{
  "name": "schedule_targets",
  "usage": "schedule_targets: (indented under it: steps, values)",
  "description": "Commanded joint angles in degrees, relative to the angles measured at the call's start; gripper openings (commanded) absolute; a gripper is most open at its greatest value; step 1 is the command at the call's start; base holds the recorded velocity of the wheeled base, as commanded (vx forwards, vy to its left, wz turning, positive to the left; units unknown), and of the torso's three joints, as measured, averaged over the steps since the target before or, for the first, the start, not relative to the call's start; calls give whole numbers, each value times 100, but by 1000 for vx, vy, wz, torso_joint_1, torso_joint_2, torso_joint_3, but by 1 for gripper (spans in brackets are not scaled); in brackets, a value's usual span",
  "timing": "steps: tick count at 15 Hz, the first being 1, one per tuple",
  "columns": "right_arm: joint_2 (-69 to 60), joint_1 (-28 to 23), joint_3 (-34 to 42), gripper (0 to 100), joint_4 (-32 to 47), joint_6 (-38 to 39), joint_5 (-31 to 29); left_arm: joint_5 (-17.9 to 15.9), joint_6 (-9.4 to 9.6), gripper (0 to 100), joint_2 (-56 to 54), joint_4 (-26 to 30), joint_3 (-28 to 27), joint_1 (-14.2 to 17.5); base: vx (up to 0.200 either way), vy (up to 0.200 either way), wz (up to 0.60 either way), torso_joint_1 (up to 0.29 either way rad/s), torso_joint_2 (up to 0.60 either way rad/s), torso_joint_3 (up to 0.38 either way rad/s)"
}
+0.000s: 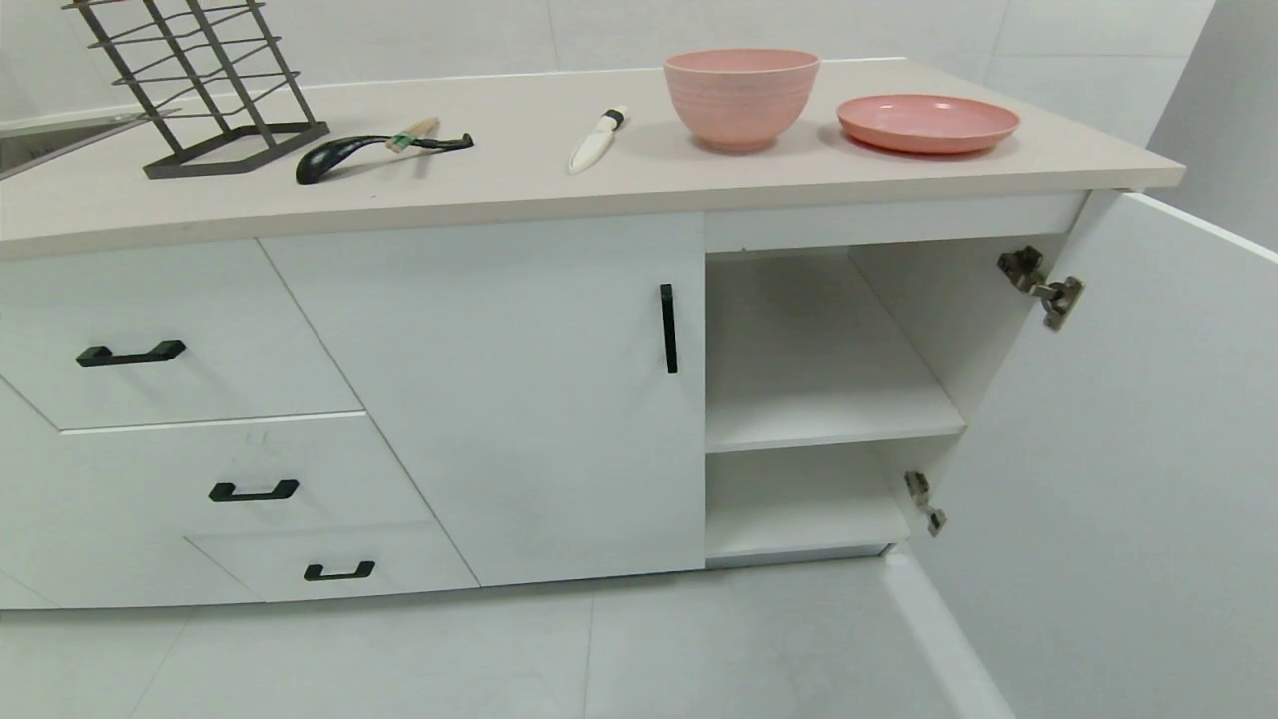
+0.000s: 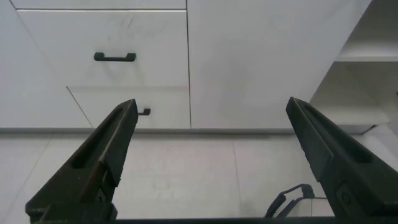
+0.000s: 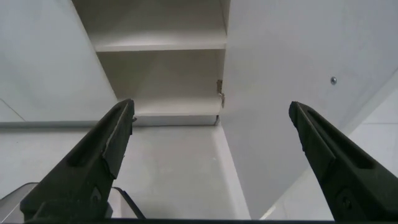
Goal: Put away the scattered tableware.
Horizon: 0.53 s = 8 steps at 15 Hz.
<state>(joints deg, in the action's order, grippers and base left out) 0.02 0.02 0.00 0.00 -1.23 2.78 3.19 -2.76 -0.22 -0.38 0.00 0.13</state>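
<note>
On the countertop (image 1: 539, 185) stand a pink bowl (image 1: 741, 97) and, to its right, a pink plate (image 1: 928, 122). A white knife with a black band (image 1: 597, 139) lies left of the bowl. Farther left lie a black ladle (image 1: 371, 153) and a small brush (image 1: 413, 133) across its handle. My left gripper (image 2: 211, 118) is open, before the drawers (image 2: 102, 56), with nothing between its fingers. My right gripper (image 3: 211, 118) is open too, facing the open cabinet's shelves (image 3: 161, 45).
The right cabinet door (image 1: 1128, 449) is swung wide open, showing two bare shelves (image 1: 819, 409). The middle door (image 1: 667, 328) is closed. Three drawers with black handles (image 1: 131, 353) sit at left. A black wire rack (image 1: 200, 80) and a sink edge (image 1: 60, 135) are at the counter's far left.
</note>
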Motion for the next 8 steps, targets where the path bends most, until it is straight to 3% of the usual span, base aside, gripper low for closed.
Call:
schedule_targets:
  steps: [1, 8]
  values:
    - [-2, -2, 0, 100, 0, -9, 3, 6, -6, 100, 22, 3, 0, -5, 0, 0, -600, -2, 2, 2]
    - [-2, -2, 0, 100, 0, -9, 3, 6, -6, 100, 22, 3, 0, -5, 0, 0, 0, 0, 0, 0]
